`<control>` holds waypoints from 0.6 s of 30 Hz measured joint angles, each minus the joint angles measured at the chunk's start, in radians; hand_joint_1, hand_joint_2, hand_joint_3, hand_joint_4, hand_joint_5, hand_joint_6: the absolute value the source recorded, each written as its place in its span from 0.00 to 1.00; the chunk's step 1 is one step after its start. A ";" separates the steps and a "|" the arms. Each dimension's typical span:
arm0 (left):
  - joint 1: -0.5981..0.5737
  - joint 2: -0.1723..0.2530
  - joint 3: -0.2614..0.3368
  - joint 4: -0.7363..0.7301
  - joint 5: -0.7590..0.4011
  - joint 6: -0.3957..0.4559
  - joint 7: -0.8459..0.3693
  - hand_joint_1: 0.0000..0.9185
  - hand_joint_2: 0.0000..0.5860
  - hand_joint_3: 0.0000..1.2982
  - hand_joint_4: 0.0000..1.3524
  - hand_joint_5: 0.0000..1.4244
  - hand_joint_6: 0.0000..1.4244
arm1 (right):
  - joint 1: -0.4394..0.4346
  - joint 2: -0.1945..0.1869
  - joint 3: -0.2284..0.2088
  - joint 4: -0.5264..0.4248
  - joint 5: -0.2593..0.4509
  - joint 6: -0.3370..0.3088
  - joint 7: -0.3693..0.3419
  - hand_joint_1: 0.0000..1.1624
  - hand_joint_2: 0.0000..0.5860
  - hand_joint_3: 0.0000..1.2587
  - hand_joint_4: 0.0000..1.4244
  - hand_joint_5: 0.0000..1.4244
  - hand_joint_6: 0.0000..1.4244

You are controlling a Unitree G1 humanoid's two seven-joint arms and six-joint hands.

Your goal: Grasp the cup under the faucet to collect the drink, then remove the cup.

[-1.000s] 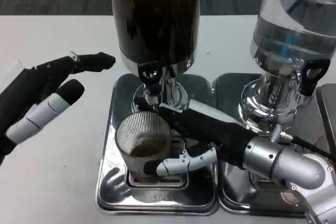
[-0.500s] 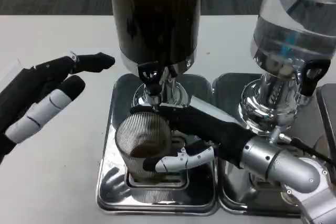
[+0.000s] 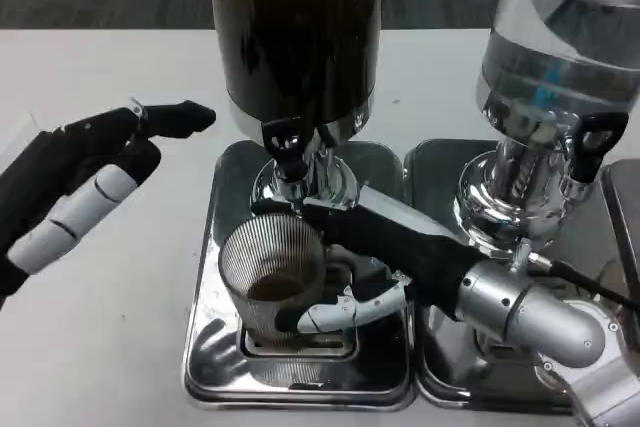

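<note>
Some brown drink sits in the ribbed cup (image 3: pixel 272 282) held by the right hand (image 3: pixel 375 262).

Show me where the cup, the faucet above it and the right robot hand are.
Cup (image 3: pixel 262 269), head view, on its ribbed wall.
Faucet (image 3: pixel 288 159), head view, on its black lever and spout.
Right robot hand (image 3: pixel 372 242), head view, on its black back beside the cup.

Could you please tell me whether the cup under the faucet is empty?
Not empty: the cup shows a shallow brown layer at its bottom, well below the rim.
</note>
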 measured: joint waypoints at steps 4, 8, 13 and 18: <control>0.000 0.000 0.001 -0.001 0.000 0.000 0.000 0.00 0.35 0.28 0.20 0.15 0.09 | 0.000 0.001 0.003 0.000 -0.017 0.000 -0.016 0.76 0.30 0.13 0.08 0.17 0.16; 0.003 0.000 0.004 -0.002 0.000 0.000 0.000 0.00 0.35 0.28 0.20 0.15 0.09 | 0.000 0.002 0.006 0.000 -0.028 0.000 -0.024 0.77 0.30 0.13 0.09 0.20 0.17; 0.009 0.000 0.007 -0.004 0.000 0.001 0.000 0.00 0.35 0.28 0.20 0.15 0.09 | 0.002 0.008 0.006 -0.001 -0.033 0.003 -0.032 0.77 0.30 0.17 0.13 0.23 0.21; 0.009 0.000 0.008 -0.004 0.000 0.006 0.000 0.00 0.35 0.28 0.21 0.15 0.10 | 0.011 0.013 0.008 -0.009 -0.049 0.005 -0.057 0.78 0.29 0.24 0.21 0.29 0.27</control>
